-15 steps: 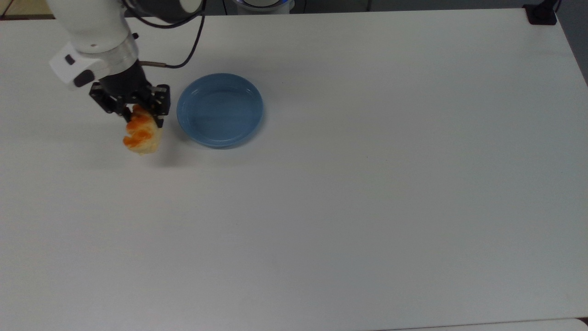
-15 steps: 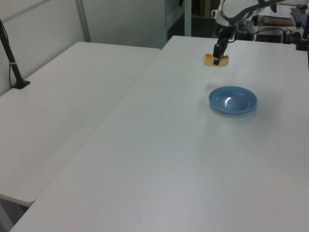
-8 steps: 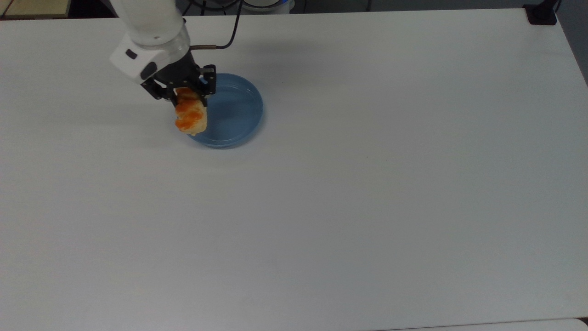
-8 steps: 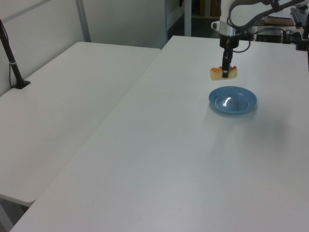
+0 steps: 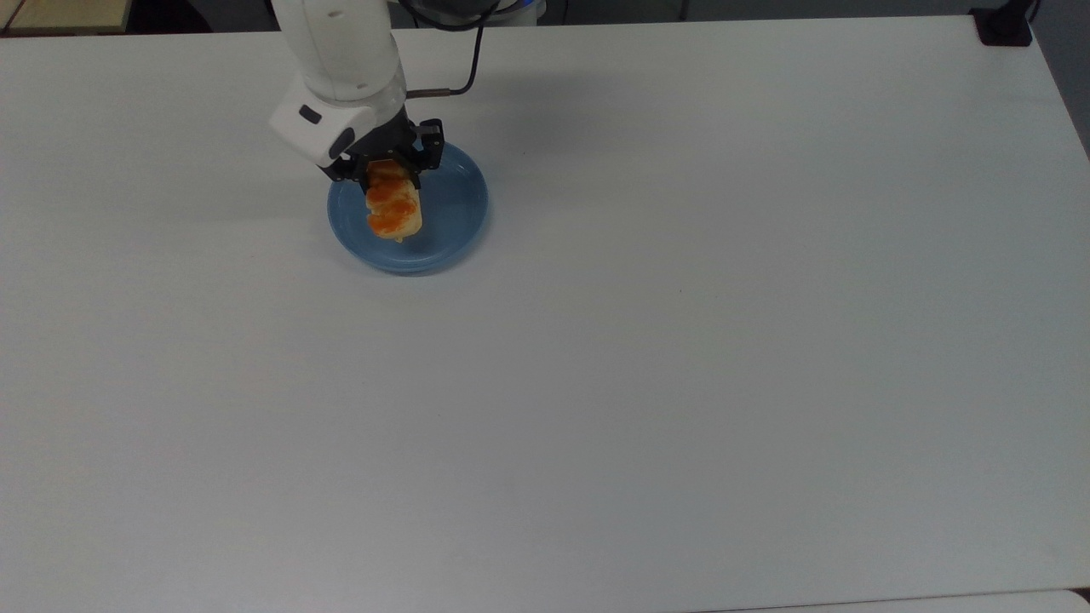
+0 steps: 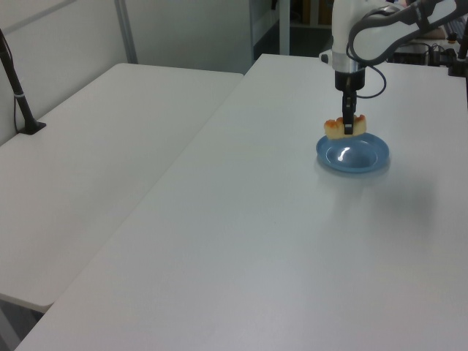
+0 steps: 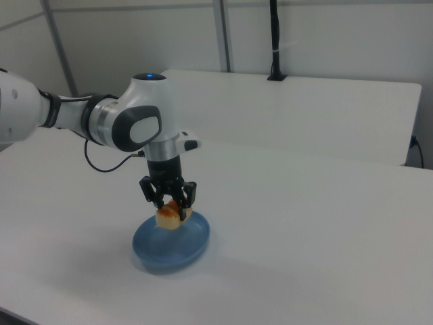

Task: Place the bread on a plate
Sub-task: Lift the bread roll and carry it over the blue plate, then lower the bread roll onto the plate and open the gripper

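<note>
The gripper (image 5: pixel 393 173) clenched the bread (image 5: pixel 393 209) by its middle, hanging it just below itself over the plate (image 5: pixel 451 213), apparently for lowering.

2 white tables (image 6: pixel 110 146) abut; a black post (image 7: pixel 274 40) stands before pale walls (image 7: pixel 338 40).

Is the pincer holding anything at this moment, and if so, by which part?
Yes. The pincer is shut on the bread, gripping it near its middle, so the bun sticks out on both sides of the fingers over the blue plate.
</note>
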